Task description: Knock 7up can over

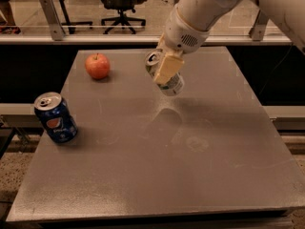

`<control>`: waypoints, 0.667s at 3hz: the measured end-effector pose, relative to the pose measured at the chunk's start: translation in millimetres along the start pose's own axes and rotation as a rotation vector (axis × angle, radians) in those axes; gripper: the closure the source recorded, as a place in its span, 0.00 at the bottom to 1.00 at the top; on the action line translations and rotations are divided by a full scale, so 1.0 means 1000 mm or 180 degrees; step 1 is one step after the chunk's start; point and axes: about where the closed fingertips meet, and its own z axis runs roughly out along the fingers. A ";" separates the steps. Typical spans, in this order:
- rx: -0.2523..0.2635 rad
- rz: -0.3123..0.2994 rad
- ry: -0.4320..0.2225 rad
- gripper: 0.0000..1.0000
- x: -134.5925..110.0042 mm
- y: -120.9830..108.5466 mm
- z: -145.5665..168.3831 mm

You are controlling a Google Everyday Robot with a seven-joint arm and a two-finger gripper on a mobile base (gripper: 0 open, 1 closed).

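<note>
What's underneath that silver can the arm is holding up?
The 7up can hangs tilted in the air, clamped in the tool above the far middle of the table. Under it show only bare grey tabletop and a dark shadow. The tool's near finger hides part of the can's side.

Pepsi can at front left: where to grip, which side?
Mid-body of the Pepsi can, coming from the table's middle: it stands upright by the left edge, round wall exposed. The pincer is over the far middle, shut on the tilted 7up can, held off the table.
</note>
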 end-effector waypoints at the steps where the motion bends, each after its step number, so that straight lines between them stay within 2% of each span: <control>1: -0.0182 -0.0314 0.0352 1.00 0.014 0.017 -0.004; 2: -0.0388 -0.0618 0.0586 1.00 0.024 0.037 -0.005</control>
